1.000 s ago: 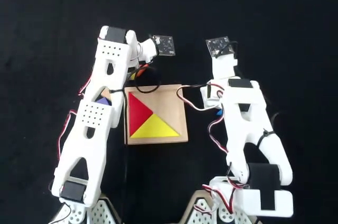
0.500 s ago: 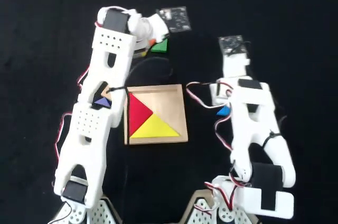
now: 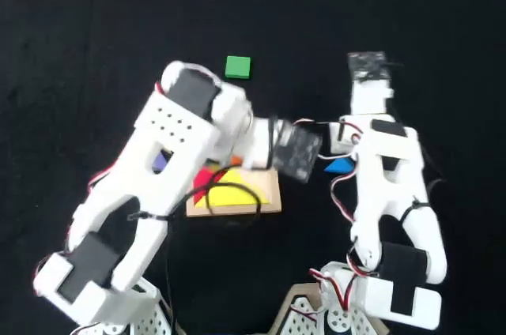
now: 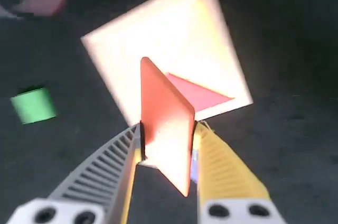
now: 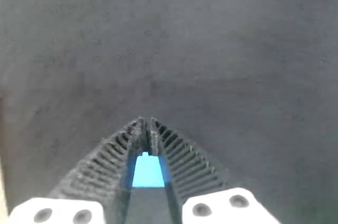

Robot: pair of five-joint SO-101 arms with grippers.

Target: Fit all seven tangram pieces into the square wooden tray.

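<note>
Black tabletop [image 3: 79, 50] is being seen stretching wide around the square wooden tray [image 3: 269, 193]. The tray's far and left parts are being hidden under the left arm. Red triangle [image 4: 198, 94] and yellow triangle [image 3: 225, 193] are being housed in the tray. Orange piece [image 4: 166, 145] is being clamped on edge, tilted, by the left gripper [image 4: 167, 127] above the tray. Green square [image 3: 238, 67] is lying well beyond the tray, and blue piece [image 3: 340, 164] just beside the right arm. Right gripper [image 5: 145, 123] is being held closed tip to tip near the blue piece.

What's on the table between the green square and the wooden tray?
Nothing: the left wrist view shows bare black cloth between the green square and the wooden tray.
</note>
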